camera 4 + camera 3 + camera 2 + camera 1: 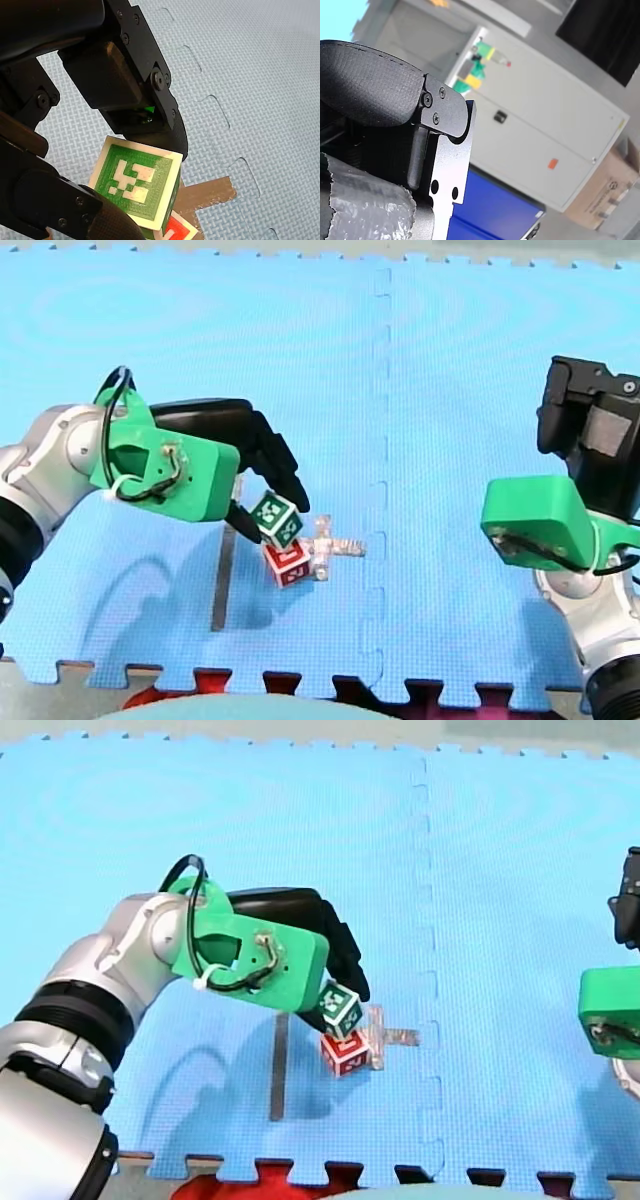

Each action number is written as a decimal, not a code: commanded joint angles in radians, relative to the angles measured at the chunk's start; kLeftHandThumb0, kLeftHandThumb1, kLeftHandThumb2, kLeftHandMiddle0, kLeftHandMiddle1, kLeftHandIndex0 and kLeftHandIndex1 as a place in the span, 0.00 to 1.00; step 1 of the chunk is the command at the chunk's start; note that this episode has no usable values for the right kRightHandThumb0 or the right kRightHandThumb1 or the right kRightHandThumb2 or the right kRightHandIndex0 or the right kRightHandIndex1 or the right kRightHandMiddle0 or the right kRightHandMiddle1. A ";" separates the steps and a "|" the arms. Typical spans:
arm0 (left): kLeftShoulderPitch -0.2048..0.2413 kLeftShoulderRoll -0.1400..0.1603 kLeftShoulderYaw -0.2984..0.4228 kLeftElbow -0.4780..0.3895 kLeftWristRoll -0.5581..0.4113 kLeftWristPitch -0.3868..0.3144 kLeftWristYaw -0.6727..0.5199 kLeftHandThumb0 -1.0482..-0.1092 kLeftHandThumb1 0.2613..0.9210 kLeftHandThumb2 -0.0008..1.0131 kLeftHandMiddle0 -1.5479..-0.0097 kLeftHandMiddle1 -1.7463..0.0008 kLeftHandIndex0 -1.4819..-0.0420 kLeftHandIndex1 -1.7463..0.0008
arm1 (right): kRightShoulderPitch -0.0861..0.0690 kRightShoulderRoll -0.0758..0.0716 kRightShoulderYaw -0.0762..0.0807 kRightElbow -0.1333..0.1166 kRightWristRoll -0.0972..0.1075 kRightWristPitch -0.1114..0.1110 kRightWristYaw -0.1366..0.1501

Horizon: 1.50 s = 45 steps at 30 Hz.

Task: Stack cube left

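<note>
A green cube (342, 1010) with a white pattern is held tilted over a red cube (345, 1054) at the mat's front middle. My left hand (338, 1000) is shut on the green cube, black fingers (165, 115) on its far side and the thumb on its near side. The second wrist view shows the green cube (137, 182) up close with a corner of the red cube (177, 232) under it. I cannot tell whether the green cube's weight is on the red one. My right hand (590, 425) is raised at the right edge, holding nothing.
A silver tape cross (400, 1037) lies on the blue foam mat (500, 870) beside the red cube. A grey tape strip (279, 1065) runs toward the mat's front edge. A mat seam (428, 920) runs front to back just right of the cubes.
</note>
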 commanded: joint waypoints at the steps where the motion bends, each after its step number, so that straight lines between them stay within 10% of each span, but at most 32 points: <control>1: 0.002 -0.002 0.004 0.009 -0.004 0.001 0.005 0.64 0.88 0.00 0.30 0.00 0.09 1.00 | -0.001 -0.007 -0.001 -0.006 -0.004 0.003 -0.005; 45: 0.046 -0.011 -0.029 0.004 0.023 0.003 0.025 0.66 0.87 0.00 0.33 0.00 0.11 1.00 | -0.001 -0.007 0.009 -0.009 -0.013 -0.003 -0.015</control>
